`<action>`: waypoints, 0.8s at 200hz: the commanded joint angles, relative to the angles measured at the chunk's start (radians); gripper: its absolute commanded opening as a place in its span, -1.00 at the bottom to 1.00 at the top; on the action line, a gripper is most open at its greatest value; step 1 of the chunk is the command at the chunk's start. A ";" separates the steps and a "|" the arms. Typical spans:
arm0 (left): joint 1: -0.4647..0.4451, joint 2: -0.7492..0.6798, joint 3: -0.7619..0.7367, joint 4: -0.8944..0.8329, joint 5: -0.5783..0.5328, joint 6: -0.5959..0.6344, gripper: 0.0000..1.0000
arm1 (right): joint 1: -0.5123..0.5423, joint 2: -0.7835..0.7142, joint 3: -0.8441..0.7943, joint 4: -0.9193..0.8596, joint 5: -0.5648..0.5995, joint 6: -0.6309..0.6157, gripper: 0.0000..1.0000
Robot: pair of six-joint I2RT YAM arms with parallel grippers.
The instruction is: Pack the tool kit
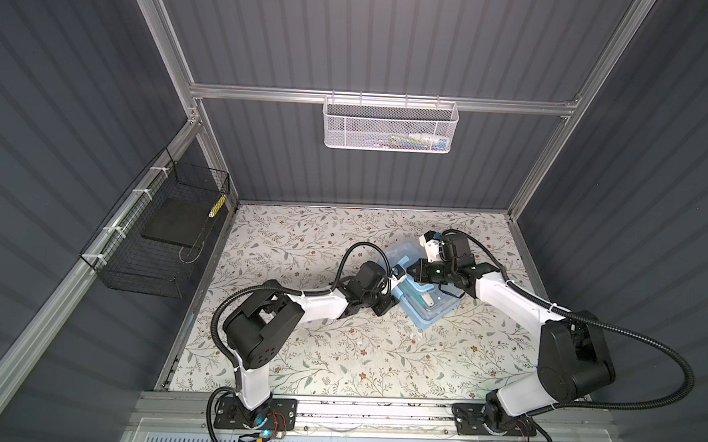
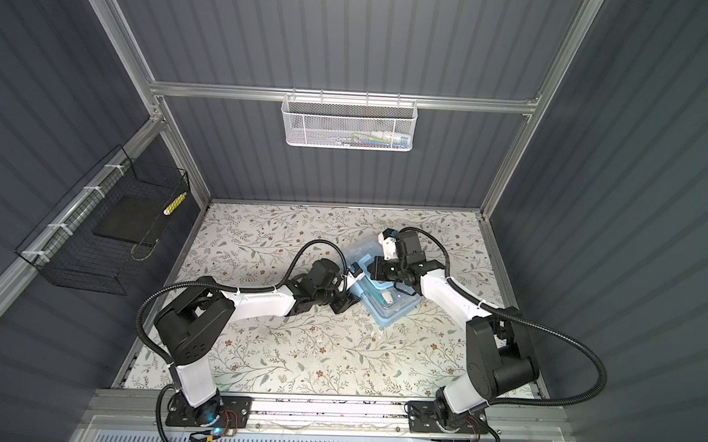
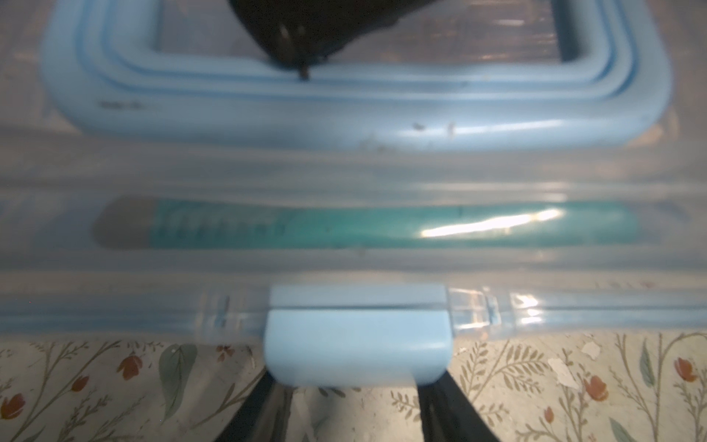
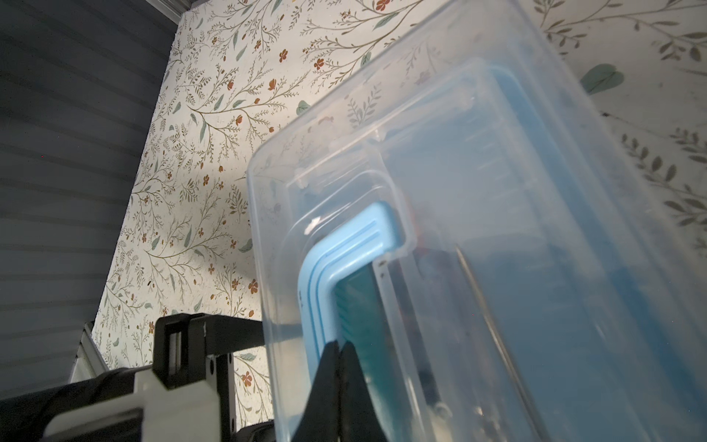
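Resting on the floral table (image 1: 337, 354), a little to the right arm's side of the middle, the tool kit (image 1: 443, 308) lies flat in both top views, with the two arms meeting over it. The white mesh basket (image 1: 390, 124) on the back rail holds a few coloured items, and whether any belong in the kit cannot be told. The packing itself looks nearly done. The clear lid (image 4: 497, 183) is down over the box, the light-blue handle (image 3: 267, 114) lies folded flat on it, and a teal tool (image 3: 382, 225) shows through the plastic inside. What seems left is the fastening. The left gripper (image 1: 387, 306) is at the front edge with its jaws apart, one either side of the blue latch (image 3: 357, 344). The blurred wrist view does not settle whether they squeeze the latch or whether it is snapped home. The right gripper (image 4: 338, 354) has its jaws together with nothing between them. Its tip bears on the handle, likely to hold the lid down while the latch is pressed.
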 commanded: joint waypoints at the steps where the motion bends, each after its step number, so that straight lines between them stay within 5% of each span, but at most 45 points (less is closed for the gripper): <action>1: 0.004 -0.038 0.066 0.032 0.002 0.020 -0.36 | 0.022 0.062 -0.078 -0.214 -0.018 0.000 -0.93; 160: 0.004 0.083 0.042 0.247 0.031 -0.028 -0.39 | 0.023 0.045 -0.111 -0.214 -0.050 0.044 -0.93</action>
